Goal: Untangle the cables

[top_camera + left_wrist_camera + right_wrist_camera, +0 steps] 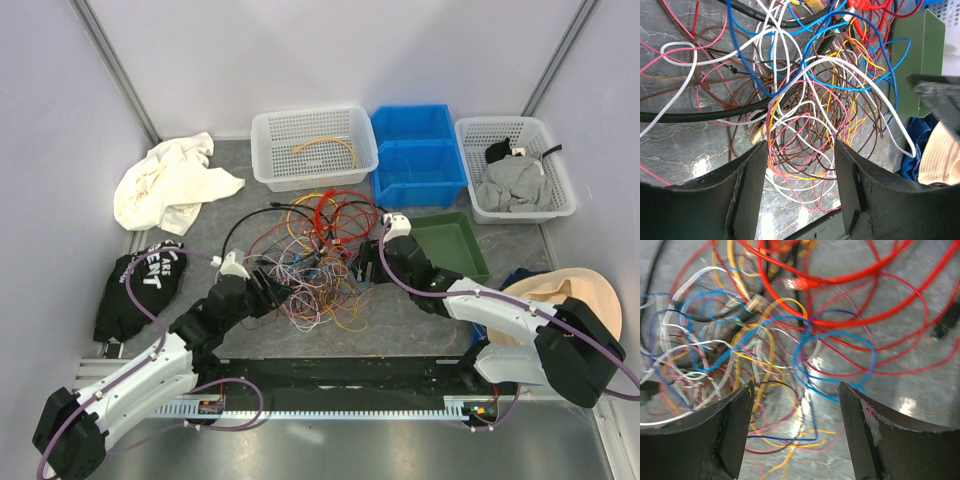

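The cables point(315, 255) lie in one tangled heap of red, orange, yellow, blue, white, pink, brown and black wire in the middle of the table. My left gripper point(272, 290) sits at the heap's left side. In its wrist view the left gripper point(800, 175) is open, and loops of pink, white, yellow and brown cable point(805, 150) lie on the table between the fingers, unpinched. My right gripper point(363, 272) is at the heap's right side. The right gripper point(796, 425) is open above blue, yellow and pink strands point(805, 435), with red loops point(865, 315) beyond.
At the back stand a white basket point(270, 160) holding a yellow cable, blue bins point(418, 160), and a white basket point(560, 195) with grey cloth. A green tray point(450, 240) lies right of the heap. A white cloth point(170, 185) and black cloth point(140, 285) lie left; a beige hat point(570, 290) lies right.
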You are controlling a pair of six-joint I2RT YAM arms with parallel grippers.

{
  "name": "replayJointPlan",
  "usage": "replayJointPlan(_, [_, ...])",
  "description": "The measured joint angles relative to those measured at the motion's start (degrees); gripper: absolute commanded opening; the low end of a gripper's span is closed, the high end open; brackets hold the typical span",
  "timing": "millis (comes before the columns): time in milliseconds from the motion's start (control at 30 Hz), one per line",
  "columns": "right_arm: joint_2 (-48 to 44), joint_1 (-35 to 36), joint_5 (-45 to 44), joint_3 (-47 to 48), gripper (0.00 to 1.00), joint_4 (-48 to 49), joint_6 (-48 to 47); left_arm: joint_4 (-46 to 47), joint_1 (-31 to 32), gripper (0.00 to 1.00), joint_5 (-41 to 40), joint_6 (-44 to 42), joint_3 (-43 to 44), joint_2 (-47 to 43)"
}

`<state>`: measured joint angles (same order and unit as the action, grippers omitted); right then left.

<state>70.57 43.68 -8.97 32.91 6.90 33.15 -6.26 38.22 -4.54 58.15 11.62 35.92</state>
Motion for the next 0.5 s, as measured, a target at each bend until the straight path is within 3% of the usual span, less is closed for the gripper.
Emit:
replayJointPlan(233, [1.3,-0.1,-0.7,-1.9,0.76,5.0,-0.4,-0.9,0.0,0.61,0.1,0.1,0.0,0.5])
replayJointPlan(500, [13.8,-0.1,-4.3,2.3,0.71,8.8,-3.2,-2.8,0.0,0.61,0.1,0.3,0.0,-2.8])
